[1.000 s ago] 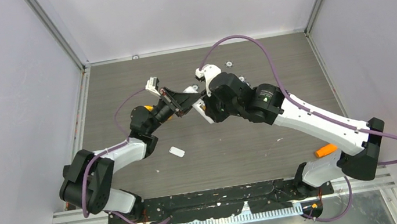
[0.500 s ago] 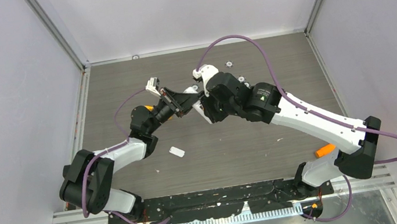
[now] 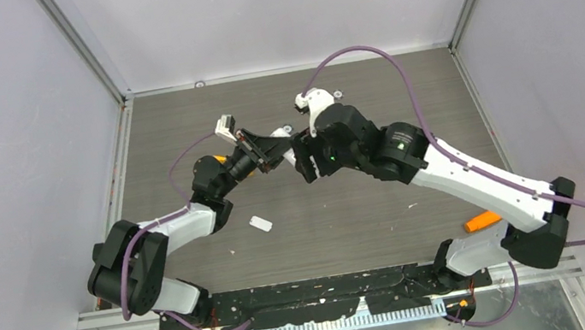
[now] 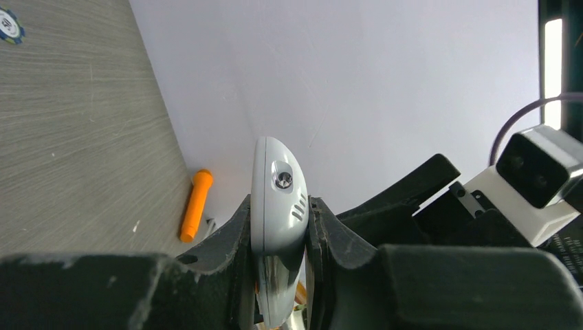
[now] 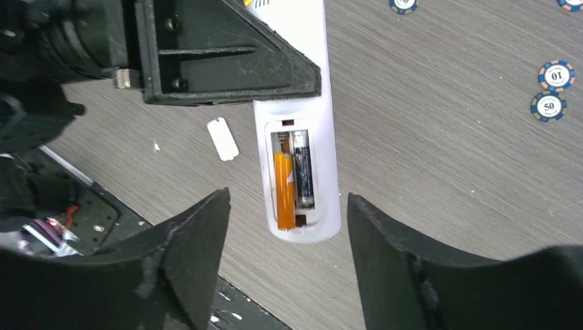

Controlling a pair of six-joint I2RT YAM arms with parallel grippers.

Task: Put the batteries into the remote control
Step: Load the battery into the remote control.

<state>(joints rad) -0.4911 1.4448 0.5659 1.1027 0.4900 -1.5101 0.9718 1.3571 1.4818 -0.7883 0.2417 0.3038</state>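
Enclosed work cell, seen from above. A grey wood-grain tabletop (image 3: 364,207) forms the floor of the cell, bounded by 3 plain pale lavender panels: a back wall (image 3: 276,12), a left wall (image 3: 2,154) and a right wall (image 3: 566,49). 2 aluminium frame posts (image 3: 83,48) rise at the rear corners. At the near edge lie a black mounting plate (image 3: 324,288) and a slotted metal rail (image 3: 312,328). Lighting is even and diffuse; shadows are soft.
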